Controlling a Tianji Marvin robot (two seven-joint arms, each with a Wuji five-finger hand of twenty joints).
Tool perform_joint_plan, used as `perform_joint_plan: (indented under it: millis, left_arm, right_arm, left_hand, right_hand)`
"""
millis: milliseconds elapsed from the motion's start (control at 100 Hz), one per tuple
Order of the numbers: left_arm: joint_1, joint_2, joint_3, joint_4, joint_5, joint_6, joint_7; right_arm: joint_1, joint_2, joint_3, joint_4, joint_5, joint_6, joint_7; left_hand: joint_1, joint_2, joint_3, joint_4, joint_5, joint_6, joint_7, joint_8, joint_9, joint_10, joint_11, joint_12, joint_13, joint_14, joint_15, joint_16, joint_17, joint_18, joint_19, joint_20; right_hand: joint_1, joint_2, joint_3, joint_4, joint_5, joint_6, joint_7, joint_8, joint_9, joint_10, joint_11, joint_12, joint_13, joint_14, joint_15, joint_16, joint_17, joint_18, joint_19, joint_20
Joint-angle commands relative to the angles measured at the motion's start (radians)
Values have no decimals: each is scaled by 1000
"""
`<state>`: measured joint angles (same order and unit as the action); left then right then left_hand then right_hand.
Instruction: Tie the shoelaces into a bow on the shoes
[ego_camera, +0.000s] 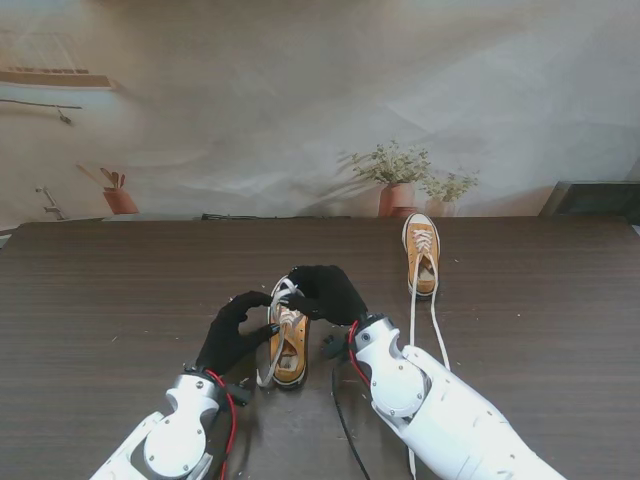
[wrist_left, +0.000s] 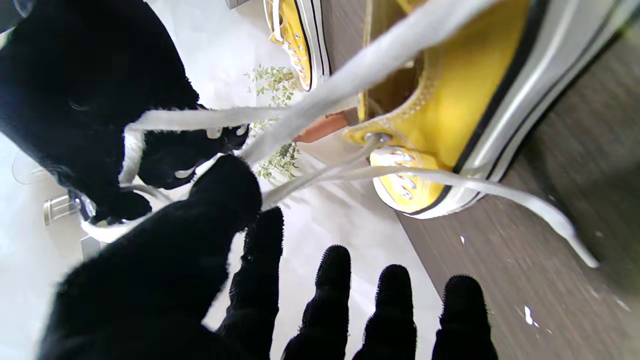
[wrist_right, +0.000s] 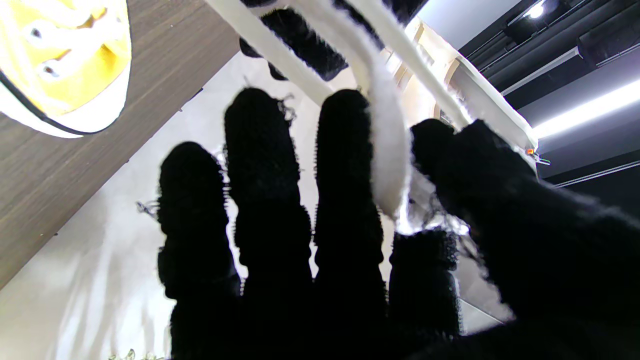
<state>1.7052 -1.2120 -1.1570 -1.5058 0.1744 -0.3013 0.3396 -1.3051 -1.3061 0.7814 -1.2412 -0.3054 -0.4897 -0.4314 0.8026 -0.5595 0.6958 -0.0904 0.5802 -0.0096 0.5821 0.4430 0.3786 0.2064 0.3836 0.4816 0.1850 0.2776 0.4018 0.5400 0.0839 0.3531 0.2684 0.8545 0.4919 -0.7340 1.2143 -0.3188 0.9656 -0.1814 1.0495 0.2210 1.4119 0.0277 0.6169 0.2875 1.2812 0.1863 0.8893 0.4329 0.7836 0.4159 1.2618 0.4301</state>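
Dark worktop carries two yellow shoes. Near shoe between hands — lace lifted, no bow yet. Right robot hand closed on lace; left robot hand thumb touching lace, fingers spread. Far shoe untied.
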Motion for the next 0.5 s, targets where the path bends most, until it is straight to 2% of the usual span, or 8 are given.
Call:
perform_joint_plan:
  millis: [0,160,300,340,490]
  left_arm:
    - [-8,-11,8,-3,1,-3,-12]
    - [-17,-15,18,3,-32,-2,-21]
    - [-21,-18,25,5,-49,0,-20]
    - [-21,-19,26,5,-49,0,-18]
    - [-10,-18,17,-3,-36,1,-8]
  right_arm:
    - [-5,5,2,-6,-1,2,12]
    - [-8,5,3,-5,-2,0,10]
    - [-8,5,2,-3,-2,-2,10]
    - [-8,6,2,-3,-4,-2,10]
    - [-10,8,4,-5,-6,1,13]
  left_hand:
    - [15,-33,41,18,31,-146,49,-8,12,-40,-5,-11,19,-10,14,5,12,-3,0,16]
    - [76,-58,4,-21,61,-169,166,18,27,-38,3,-12,27,-8,20,4,19,4,2,15]
    - [174,-38,-79,-9,89,-224,325,60,51,-41,16,-8,37,-6,30,5,27,8,6,16]
    - [192,-39,-89,-3,90,-235,394,99,55,-39,20,-7,39,-5,33,4,28,11,6,15]
    - [193,-77,-25,-2,67,-219,554,230,74,-37,93,60,47,-2,45,3,46,21,11,15]
  right_hand:
    - [-4,-8,58,-6,0,-74,19,-8,49,-1,16,13,25,-21,-9,-10,-1,-24,-2,4]
    - [-4,-8,58,-7,1,-71,19,-7,49,2,15,13,24,-21,-8,-10,0,-21,-4,3]
    - [-3,-8,58,-7,2,-70,19,-7,50,3,15,13,25,-22,-9,-10,0,-22,-4,3]
    - [-4,-6,57,-7,2,-71,19,-7,50,0,15,13,25,-23,-9,-10,0,-24,-4,3]
    - [-3,-7,58,-7,2,-70,19,-6,51,1,15,14,25,-22,-9,-10,-1,-23,-6,3]
